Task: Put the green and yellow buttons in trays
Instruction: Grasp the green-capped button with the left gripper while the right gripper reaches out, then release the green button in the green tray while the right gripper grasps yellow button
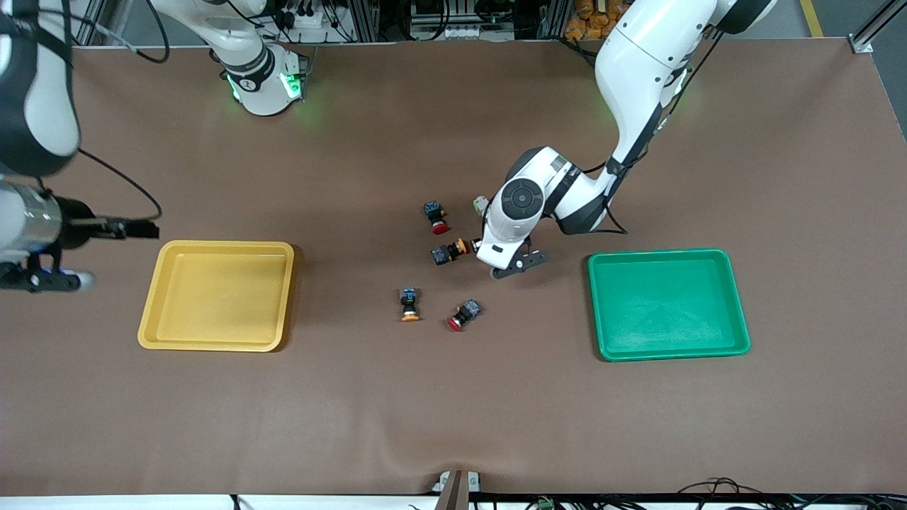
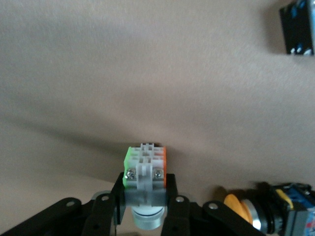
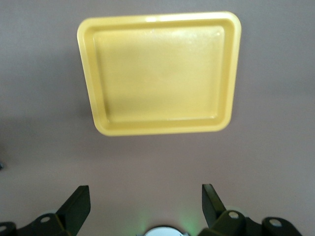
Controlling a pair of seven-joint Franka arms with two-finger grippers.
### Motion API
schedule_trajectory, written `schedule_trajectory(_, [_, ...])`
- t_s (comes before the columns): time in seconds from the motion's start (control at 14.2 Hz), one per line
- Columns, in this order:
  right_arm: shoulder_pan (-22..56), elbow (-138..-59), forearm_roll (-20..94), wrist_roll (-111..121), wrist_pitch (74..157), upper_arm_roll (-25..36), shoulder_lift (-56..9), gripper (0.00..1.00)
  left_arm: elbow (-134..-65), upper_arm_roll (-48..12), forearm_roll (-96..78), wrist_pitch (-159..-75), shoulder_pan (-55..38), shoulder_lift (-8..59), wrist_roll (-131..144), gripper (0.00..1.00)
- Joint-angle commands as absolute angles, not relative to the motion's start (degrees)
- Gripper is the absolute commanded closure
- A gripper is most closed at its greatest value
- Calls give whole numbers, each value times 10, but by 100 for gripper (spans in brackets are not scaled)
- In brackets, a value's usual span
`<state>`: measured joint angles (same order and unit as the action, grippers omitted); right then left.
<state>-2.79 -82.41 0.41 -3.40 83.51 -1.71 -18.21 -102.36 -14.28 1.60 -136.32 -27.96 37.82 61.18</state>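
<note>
My left gripper (image 2: 145, 186) is closing on a white-bodied button (image 2: 145, 167) with a green side and an orange side, low over the table's middle (image 1: 480, 246). Another white and green button (image 1: 481, 205) shows partly beside the left wrist. A yellow-capped button (image 1: 448, 251) (image 2: 241, 210) lies right beside the gripper. A second yellow-capped button (image 1: 409, 304) lies nearer the front camera. The green tray (image 1: 666, 304) sits toward the left arm's end, the yellow tray (image 1: 216, 294) (image 3: 160, 73) toward the right arm's end; both hold nothing. My right gripper (image 3: 145, 196) (image 1: 134, 229) waits open in the air beside the yellow tray.
Two red-capped black-and-blue switches lie among the buttons: one (image 1: 436, 216) farther from the front camera, one (image 1: 464, 314) nearer to it. A black-and-blue body (image 2: 298, 27) shows at the edge of the left wrist view. The brown mat (image 1: 453, 411) covers the table.
</note>
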Motion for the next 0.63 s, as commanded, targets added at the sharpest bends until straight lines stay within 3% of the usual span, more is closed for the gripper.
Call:
schedule_trajectory(0.0, [-8, -820, 14, -102, 843, -22, -208, 0, -1013, -113, 32, -1355, -265, 347, 607, 100])
schedule_trajectory(0.35, [33, -819, 136, -213, 881, -22, -243, 0, -986, -100, 50, -1268, -137, 309, 420, 100])
schedule_trajectory(0.56, [103, -819, 138, -216, 959, -21, -251, 0, -991, -100, 52, -1243, -68, 302, 338, 100])
